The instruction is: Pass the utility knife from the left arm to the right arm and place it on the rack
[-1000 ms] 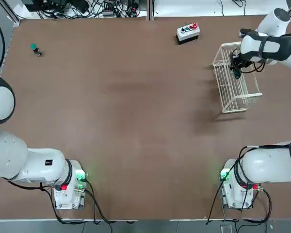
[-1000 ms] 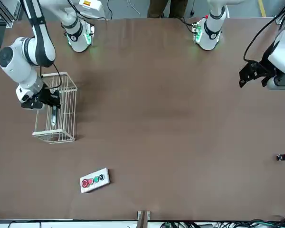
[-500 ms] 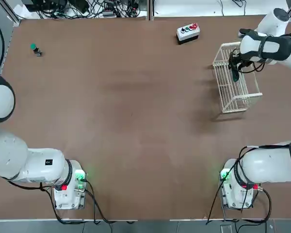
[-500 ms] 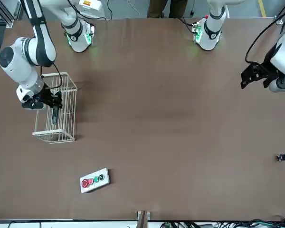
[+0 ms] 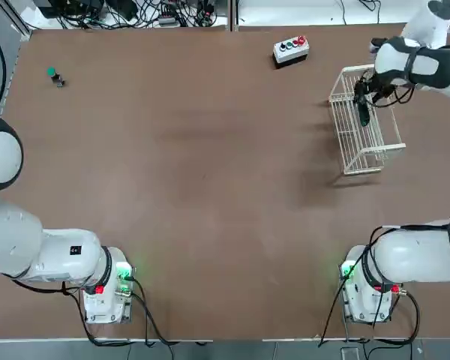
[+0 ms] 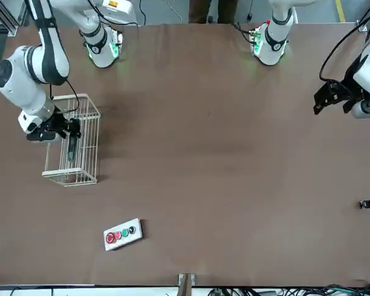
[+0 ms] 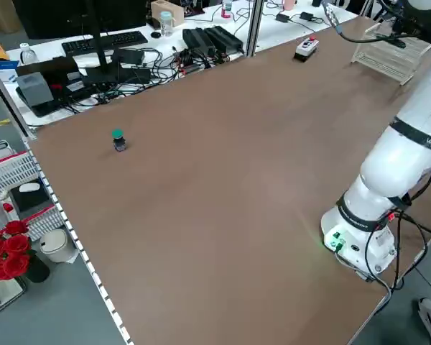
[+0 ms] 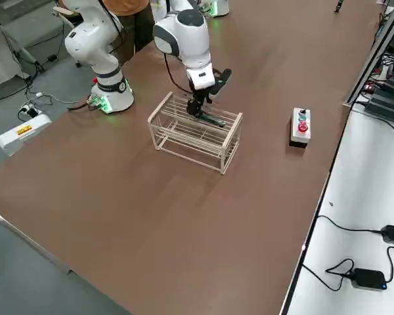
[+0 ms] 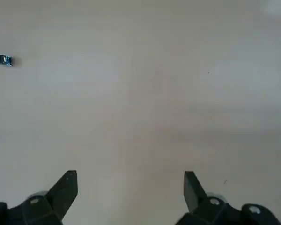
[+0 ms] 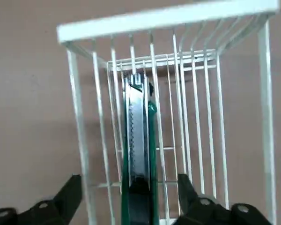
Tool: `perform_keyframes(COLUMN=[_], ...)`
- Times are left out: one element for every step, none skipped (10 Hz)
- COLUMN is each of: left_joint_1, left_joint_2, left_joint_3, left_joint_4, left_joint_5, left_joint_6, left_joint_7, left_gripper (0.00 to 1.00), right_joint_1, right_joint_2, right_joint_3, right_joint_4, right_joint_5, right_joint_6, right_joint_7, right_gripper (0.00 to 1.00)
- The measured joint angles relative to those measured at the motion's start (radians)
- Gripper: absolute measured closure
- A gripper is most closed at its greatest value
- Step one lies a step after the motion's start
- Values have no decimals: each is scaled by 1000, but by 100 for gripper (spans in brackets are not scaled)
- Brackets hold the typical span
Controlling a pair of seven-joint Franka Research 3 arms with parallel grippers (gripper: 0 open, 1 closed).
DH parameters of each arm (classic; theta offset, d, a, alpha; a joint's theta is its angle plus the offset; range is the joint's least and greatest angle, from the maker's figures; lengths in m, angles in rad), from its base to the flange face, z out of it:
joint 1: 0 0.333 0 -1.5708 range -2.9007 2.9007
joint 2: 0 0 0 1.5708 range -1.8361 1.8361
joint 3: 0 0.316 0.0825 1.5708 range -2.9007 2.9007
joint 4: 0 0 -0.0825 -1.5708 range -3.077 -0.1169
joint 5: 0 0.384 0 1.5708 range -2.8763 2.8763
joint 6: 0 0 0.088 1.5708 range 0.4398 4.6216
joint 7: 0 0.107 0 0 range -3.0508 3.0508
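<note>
Right pincer: mine [image 10: 130,182], low over the wire rack, released; its two fingers stand apart, one on each side of the knife.
Utility knife: green and black [image 10: 139,140], on the rack's bars and running lengthwise with them, between my right fingers.
Wire rack: white [image 10: 168,18], on the brown tabletop [image 5: 202,165], toward the far right as I face it.
Left pincer: mine too [image 9: 130,194], released with its fingers wide apart, nothing between them, over the tabletop's left side.
Button box: pale, with coloured buttons [image 5: 291,49], near the far edge.
Green-topped piece: small [image 5: 56,76], far left.
Person: legs [image 6: 214,10], beyond my side.
</note>
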Motion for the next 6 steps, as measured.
perform_keyframes(left_joint_1=[0,-1,-1,-1,-1,-1], left_joint_2=[0,-2,-4,-7,-8,-8], left_joint_3=[-1,-3,-3,-3,-3,-3], left_joint_4=[0,0,0,1,1,0], left_joint_5=[0,0,0,0,0,0], left_joint_6=[0,0,0,0,-10,-37], left_joint_7=[0,-1,-2,-2,-2,-2], left_gripper=[0,0,0,0,0,0], right_joint_1=[0,0,0,-1,-2,-4], right_joint_2=[-18,-32,-39,-43,-45,-44], right_joint_3=[0,0,0,-2,-5,-8], right_joint_4=[61,141,241,337,421,495], right_joint_5=[0,0,0,-1,-13,-37], right_joint_6=[-92,-203,-313,-395,-453,-505], right_joint_7=[0,0,0,0,0,2], right_gripper=[0,0,0,0,0,0])
